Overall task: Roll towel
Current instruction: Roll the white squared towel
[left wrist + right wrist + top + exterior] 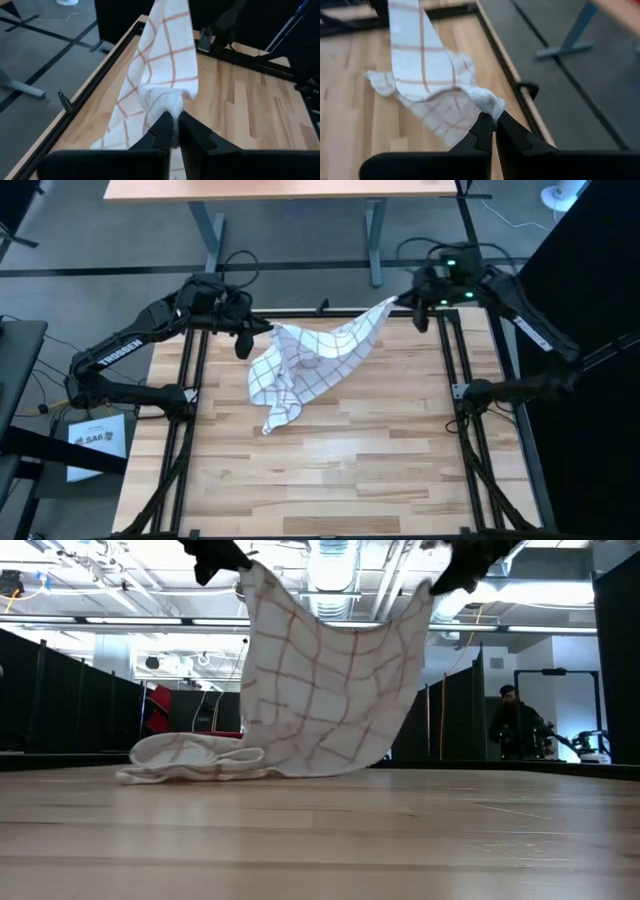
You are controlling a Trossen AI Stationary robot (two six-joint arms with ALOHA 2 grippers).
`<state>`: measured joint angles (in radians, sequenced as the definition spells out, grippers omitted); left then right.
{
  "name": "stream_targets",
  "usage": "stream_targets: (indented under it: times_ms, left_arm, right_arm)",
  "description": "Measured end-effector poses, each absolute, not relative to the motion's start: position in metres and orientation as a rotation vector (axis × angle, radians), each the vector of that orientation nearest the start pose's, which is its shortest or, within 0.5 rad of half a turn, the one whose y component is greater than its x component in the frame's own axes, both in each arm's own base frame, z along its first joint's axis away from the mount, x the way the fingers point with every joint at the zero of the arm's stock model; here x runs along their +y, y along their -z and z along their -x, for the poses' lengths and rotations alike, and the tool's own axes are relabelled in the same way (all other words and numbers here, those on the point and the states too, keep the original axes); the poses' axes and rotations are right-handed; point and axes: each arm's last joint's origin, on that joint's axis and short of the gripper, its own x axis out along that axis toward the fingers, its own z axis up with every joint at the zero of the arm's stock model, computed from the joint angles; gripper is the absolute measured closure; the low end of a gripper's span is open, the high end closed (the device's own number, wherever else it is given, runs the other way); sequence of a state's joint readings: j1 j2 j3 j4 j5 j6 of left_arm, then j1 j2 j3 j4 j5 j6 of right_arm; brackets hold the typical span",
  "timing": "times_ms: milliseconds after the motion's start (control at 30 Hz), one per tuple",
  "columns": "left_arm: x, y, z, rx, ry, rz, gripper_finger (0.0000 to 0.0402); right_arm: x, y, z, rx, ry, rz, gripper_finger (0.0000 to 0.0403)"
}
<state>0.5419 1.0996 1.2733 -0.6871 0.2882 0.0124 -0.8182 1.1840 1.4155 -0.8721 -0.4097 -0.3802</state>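
The towel is white with a thin grid check. It hangs in the air between my two grippers near the table's far edge, and its lower end lies bunched on the table. My left gripper is shut on one upper corner left of the table's centre. My right gripper is shut on the other upper corner right of the table's centre. The towel also shows in the left wrist view and the right wrist view. My left gripper pinches a bunched corner of the towel between its two fingers. The corner is lifted clear and the cloth spreads away from it toward the other gripper. My right gripper pinches a corner of the towel between its two fingers. The corner is lifted clear; the cloth hangs from it down toward the table.
Black frame rails run along the table's left, right and far sides. The wooden table has free room toward its near edge. A person stands in the room beyond the table.
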Motion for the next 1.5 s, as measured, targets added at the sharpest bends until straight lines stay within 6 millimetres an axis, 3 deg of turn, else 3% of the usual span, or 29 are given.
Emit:
stream_targets:
  times_ms: [267,600,800,1133,1500]
  left_arm:
    - [0.101,-0.431,-0.179,0.364,-0.253,0.14,0.0393]
    - [0.093,-0.485,-0.156,0.211,-0.285,0.056,0.0393]
    - [0.09,-0.503,-0.145,0.163,-0.312,0.034,0.0393]
    - [0.089,-0.514,-0.136,0.136,-0.34,0.01,0.0393]
    - [0.081,-0.538,-0.121,0.057,-0.355,-0.061,0.0393]
  right_arm:
    - [-0.136,-0.435,-0.123,0.408,0.348,0.021,0.0403]
    - [-0.136,-0.463,-0.115,0.25,0.327,0.051,0.0403]
    - [-0.136,-0.495,-0.114,0.18,0.34,0.094,0.0403]
    - [-0.141,-0.546,-0.106,0.113,0.405,0.161,0.0403]
    - [-0.158,-0.567,-0.112,0.105,0.427,0.17,0.0403]
